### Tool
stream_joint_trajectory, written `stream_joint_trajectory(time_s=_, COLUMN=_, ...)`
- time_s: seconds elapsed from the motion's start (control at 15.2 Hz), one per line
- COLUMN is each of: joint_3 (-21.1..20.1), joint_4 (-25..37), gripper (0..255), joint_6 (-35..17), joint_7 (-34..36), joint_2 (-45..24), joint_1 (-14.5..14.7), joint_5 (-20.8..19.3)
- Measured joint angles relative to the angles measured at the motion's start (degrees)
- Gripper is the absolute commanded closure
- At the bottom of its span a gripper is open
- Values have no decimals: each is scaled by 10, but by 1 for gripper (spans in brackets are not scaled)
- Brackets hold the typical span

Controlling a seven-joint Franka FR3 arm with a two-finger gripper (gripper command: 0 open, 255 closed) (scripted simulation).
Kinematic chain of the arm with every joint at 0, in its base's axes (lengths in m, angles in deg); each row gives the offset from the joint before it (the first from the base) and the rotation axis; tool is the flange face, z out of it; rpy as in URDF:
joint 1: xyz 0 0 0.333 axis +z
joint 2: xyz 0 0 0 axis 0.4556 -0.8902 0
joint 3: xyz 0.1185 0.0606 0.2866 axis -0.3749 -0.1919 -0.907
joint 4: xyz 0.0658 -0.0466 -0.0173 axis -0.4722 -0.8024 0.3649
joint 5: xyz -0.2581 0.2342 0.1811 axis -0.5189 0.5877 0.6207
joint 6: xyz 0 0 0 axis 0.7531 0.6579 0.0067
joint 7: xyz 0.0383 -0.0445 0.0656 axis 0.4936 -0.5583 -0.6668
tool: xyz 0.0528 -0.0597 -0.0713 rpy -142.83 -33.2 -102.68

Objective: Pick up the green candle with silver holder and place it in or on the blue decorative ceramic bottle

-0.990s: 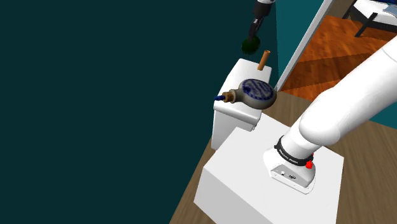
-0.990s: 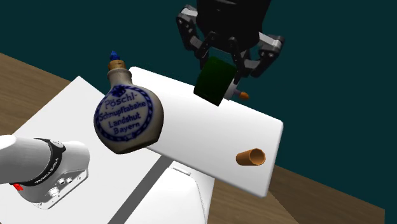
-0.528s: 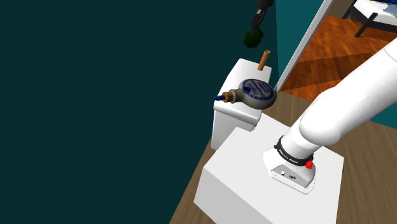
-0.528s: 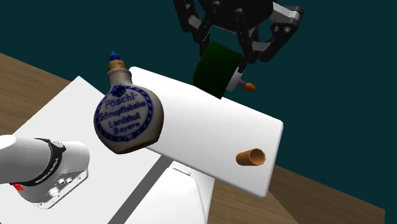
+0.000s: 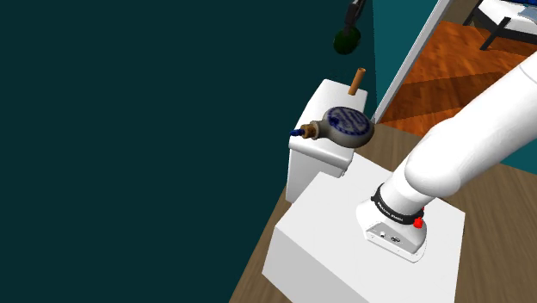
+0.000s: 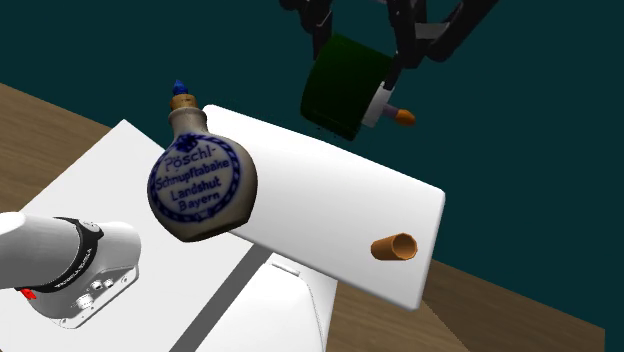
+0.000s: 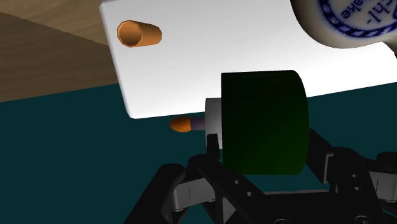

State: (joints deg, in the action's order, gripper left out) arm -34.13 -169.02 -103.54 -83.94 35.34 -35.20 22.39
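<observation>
One dark green cylindrical candle [image 6: 345,85] in its pale holder hung in the air, clear of the white tabletop [image 6: 320,205], pinched between the two fingers of the black gripper [image 7: 264,156]. We counted one round, blue-lettered ceramic bottle [image 6: 200,185] lying on that top and one orange tube [image 6: 393,246] well apart from it.

Smooth matt dark green candle [image 7: 264,121] in my gripper [image 7: 261,181], its holder [image 7: 213,124] plain pale grey, bottle [image 6: 200,188] glossy glazed ceramic with blue print, tabletop [image 7: 222,44] smooth matt white, small tube [image 7: 139,33] matt orange, floor [image 7: 44,57] wood-grained.
</observation>
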Motion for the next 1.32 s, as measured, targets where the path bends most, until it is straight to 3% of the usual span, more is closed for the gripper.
stream_joint_trajectory(time_s=0.66, joint_3=-80, joint_4=-145, gripper=255, joint_6=54, joint_7=96, joint_2=198, joint_1=0, joint_5=-46)
stream_joint_trajectory(time_s=1.32, joint_3=-169, joint_4=-251, gripper=255, joint_6=138, joint_7=176, joint_2=378, joint_1=-3, joint_5=-26)
